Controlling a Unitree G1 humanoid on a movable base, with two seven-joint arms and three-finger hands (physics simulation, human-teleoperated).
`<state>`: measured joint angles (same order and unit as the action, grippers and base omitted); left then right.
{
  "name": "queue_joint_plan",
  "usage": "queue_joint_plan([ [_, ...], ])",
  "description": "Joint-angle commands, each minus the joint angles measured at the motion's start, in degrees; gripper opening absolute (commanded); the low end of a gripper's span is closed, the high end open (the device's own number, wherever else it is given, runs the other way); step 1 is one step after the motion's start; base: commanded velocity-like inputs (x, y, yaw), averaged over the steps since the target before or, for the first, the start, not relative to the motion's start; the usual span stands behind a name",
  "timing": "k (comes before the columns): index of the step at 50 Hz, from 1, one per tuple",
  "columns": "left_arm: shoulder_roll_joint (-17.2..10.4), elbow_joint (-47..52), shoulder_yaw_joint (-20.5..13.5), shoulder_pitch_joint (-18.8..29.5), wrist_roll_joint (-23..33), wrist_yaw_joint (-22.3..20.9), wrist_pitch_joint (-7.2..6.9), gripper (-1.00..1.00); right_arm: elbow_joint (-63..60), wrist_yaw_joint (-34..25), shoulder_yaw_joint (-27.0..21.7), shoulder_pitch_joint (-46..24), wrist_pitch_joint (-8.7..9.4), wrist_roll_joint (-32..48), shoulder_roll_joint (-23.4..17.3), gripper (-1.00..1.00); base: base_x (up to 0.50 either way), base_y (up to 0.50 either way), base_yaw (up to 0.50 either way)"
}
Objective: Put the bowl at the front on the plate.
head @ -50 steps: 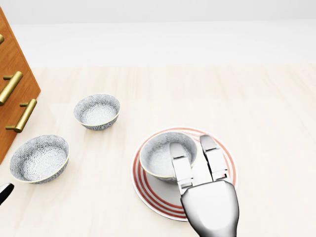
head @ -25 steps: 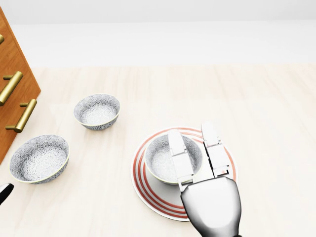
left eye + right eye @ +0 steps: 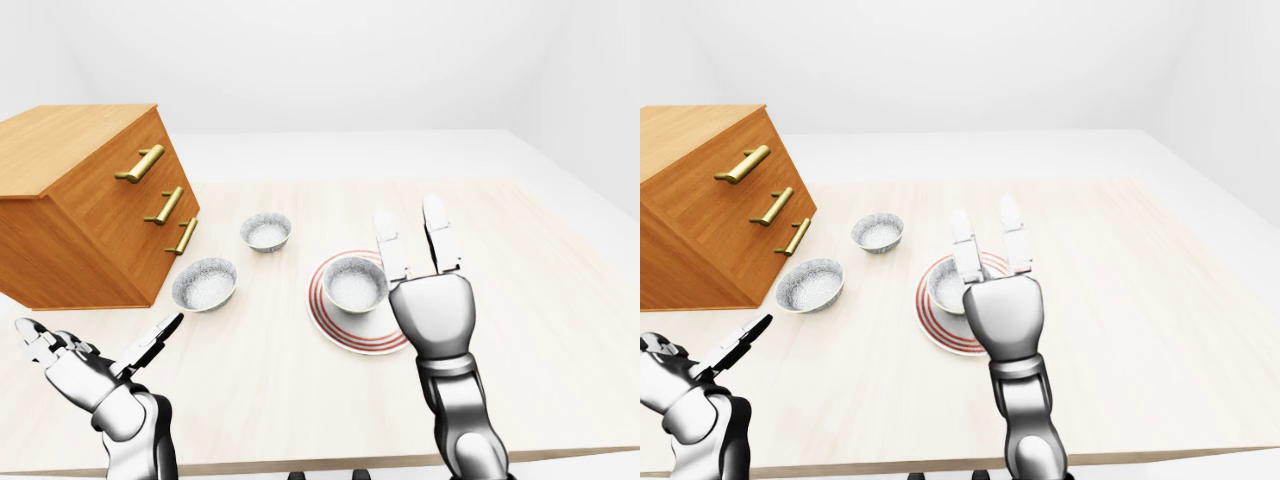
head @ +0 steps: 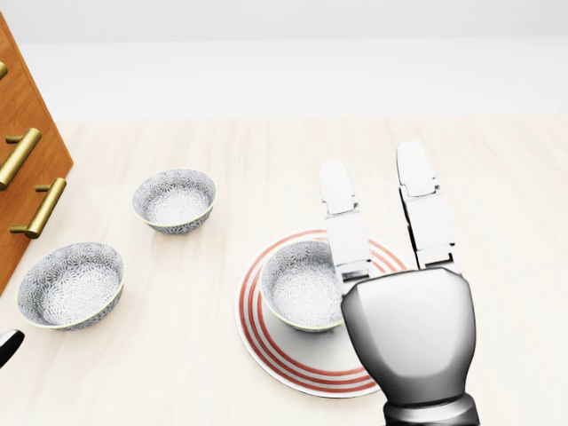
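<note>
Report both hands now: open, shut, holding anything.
Left hand: open, holding nothing.
Right hand: open, fingers straight, holding nothing; the bowl sits on the plate.

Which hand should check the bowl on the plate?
The right hand. It hangs open beside the bowl sitting on the plate. The left hand sits far off, low in the left-eye view.

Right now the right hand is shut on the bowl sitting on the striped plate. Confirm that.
Not quite. The bowl does sit on the striped plate, but the right hand is open, fingers straight and raised clear of it. The left-eye view shows this best.
</note>
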<state>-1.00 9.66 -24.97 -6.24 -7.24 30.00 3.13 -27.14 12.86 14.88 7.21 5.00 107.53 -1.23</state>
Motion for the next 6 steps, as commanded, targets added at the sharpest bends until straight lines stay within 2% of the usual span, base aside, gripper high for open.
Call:
queue_joint_plan([
  [1, 0.04, 0.26, 0.05, -0.15, -0.15, 0.0, -0.14, 1.0, -11.96, -9.86, -3.3, -3.46, 0.0, 3.76, 1.18, 1.0, 0.0, 0.0, 0.0],
  [4, 0.17, 1.38, -0.1, -0.44, -0.12, 0.0, -0.96, 1.0, -13.15, -11.84, -2.77, -4.91, 0.0, 5.35, 2.33, 1.0, 0.0, 0.0, 0.0],
  [6, 0.21, 1.09, -0.13, -0.29, 0.03, 0.0, -0.81, 1.0, -13.77, -12.39, -2.38, -5.55, 0.0, 5.46, 1.98, 1.0, 0.0, 0.0, 0.0],
])
